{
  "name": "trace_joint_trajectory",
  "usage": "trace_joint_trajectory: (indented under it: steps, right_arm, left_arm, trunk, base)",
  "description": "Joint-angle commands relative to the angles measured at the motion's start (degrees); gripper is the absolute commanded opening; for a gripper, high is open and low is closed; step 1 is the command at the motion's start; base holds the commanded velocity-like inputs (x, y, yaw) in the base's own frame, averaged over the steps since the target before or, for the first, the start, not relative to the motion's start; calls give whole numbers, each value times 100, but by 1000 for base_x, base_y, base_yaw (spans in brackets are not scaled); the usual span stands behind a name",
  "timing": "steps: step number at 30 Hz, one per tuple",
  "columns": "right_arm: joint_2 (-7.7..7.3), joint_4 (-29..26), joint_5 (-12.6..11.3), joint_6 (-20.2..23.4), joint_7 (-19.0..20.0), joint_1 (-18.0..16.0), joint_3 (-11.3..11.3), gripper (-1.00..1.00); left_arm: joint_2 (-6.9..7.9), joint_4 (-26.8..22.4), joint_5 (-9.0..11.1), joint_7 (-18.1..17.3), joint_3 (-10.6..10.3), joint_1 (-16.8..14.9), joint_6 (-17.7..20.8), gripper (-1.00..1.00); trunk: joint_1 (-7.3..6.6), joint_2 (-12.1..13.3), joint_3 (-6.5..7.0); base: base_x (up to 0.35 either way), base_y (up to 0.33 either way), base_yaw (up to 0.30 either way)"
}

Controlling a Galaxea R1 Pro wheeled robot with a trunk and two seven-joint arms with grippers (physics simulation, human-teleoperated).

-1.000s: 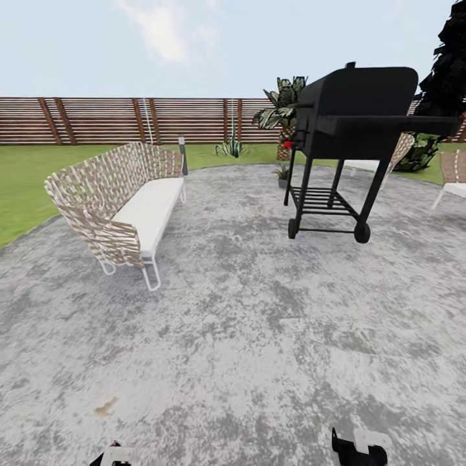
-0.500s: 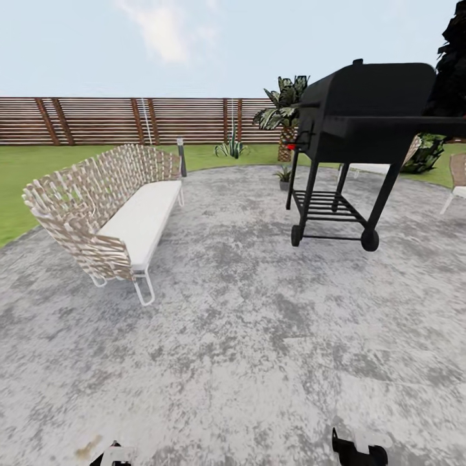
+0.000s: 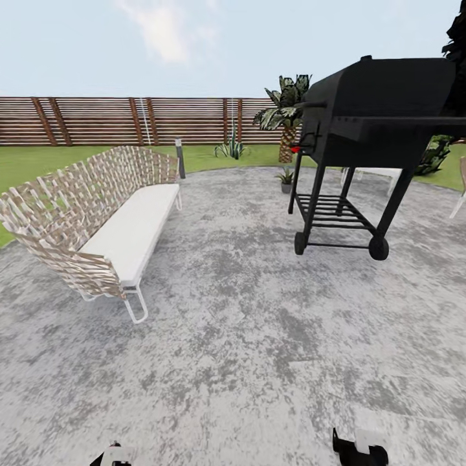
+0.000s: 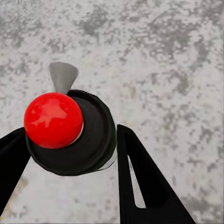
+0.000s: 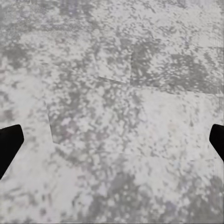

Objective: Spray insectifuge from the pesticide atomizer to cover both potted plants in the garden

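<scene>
Head view across the round grey patio [image 3: 246,323]: a wide stretch of bare mottled stone lies open between a woven bench [image 3: 97,220] with a white cushion, on the barbecue's left, and the black wheeled barbecue [image 3: 362,136] itself. The patio's curved rim meets green lawn [image 3: 39,158] beyond the bench, and a slatted wooden fence [image 3: 129,120] closes the garden's far side. One potted plant [image 3: 285,178], a low green rosette in a small pot, stands on the patio's far edge just left of the barbecue's legs; a spiky plant [image 3: 231,148] without a pot grows in the grass farther left of the barbecue, near the fence. A palm [image 3: 285,110] rises behind the barbecue's left end, and a short dark post [image 3: 180,157] stands off the bench's far end. The barbecue's lower rack and wheels block the direct line on its side.

Left wrist view: the left gripper [image 4: 70,154] is clamped on the pesticide atomizer [image 4: 70,133], its black fingers pressed against a round black body topped by a red knob, grey nozzle beyond. Right wrist view: the right gripper [image 5: 112,140] hangs spread wide over bare stone, holding nothing.
</scene>
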Motion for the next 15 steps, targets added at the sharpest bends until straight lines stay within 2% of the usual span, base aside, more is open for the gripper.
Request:
trace_joint_trajectory:
  steps: [1,15]
  right_arm:
    - [0,6,50,-15,-18,-4,-37,100]
    - [0,6,50,-15,-18,-4,-38,100]
  left_arm:
    - [0,5,-21,6,5,-3,-20,-100]
    - [0,5,-24,6,5,-3,-12,-100]
  trunk:
    - [2,-2,-5]
    - [2,-2,-5]
  base:
    - [339,0,0]
    - [339,0,0]
